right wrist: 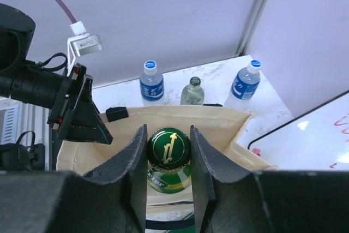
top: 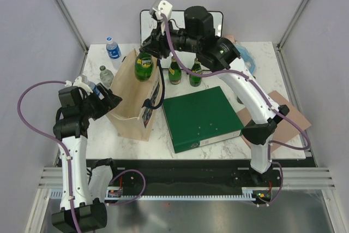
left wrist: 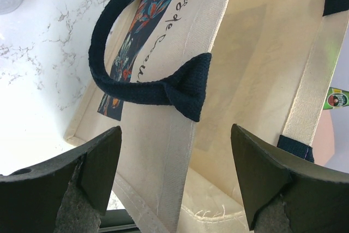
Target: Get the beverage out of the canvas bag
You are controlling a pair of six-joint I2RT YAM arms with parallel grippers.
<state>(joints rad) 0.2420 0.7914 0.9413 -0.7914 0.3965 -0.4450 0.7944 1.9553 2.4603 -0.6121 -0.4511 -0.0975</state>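
The beverage (right wrist: 169, 159), a green bottle, is clamped near its top by the right claw (right wrist: 168, 135), closed on it from the side so that it can be drawn straight up through the mouth of the canvas bag (top: 130, 112), upper centre of the top view; whether its base has cleared the rim cannot be told. The left claw (left wrist: 175, 135) is held wide astride the bag's wall by a dark handle (left wrist: 146, 92), apparently to steady it

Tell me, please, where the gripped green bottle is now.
Top view, left of centre: green bottle in the right gripper at the canvas bag's mouth, beside two standing bottles.
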